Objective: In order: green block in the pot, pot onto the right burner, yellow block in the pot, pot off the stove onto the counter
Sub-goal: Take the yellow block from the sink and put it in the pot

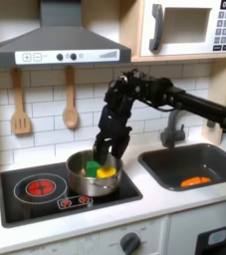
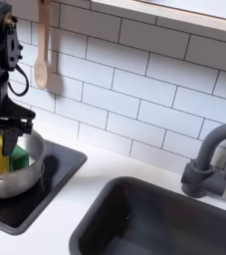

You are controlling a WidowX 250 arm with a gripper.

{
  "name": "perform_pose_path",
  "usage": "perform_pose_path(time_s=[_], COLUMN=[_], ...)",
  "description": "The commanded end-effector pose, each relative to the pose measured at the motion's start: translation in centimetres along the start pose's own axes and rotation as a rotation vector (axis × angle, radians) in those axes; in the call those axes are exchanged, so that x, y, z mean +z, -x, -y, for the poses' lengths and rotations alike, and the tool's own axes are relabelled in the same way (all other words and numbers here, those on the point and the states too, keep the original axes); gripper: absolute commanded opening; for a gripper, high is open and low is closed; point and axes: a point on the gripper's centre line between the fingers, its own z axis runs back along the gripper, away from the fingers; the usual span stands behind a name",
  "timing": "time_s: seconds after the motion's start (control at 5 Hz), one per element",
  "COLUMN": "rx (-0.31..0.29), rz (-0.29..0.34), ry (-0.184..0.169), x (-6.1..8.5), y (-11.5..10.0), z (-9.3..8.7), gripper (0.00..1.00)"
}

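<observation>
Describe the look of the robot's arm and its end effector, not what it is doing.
The arm is matte black throughout, built from boxy, blocky segments joined at chunky joints, with dark cables looping along it. The end effector is black too, with narrow fingers under a squarish body. No coloured markings or labels are legible in either exterior view.

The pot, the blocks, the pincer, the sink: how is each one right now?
pot: upright on the stove's right burner, holding both blocks.
green block: lying inside the pot.
yellow block: inside the pot, beside the green block.
pincer: open, just above the pot.
sink: holds a flat orange piece.
stove: left burner bare.
</observation>
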Motion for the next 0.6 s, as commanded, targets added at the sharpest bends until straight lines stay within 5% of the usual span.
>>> perform_pose_path(time_s=[0.0, 0.4], rx=[0.055, 0.101], rz=[-0.020, -0.031], ry=[-0.012, -0.019], x=[-0.01, -0.17], y=[0.33, 0.24], z=[-0.30, -0.47], gripper=[1.00, 1.00])
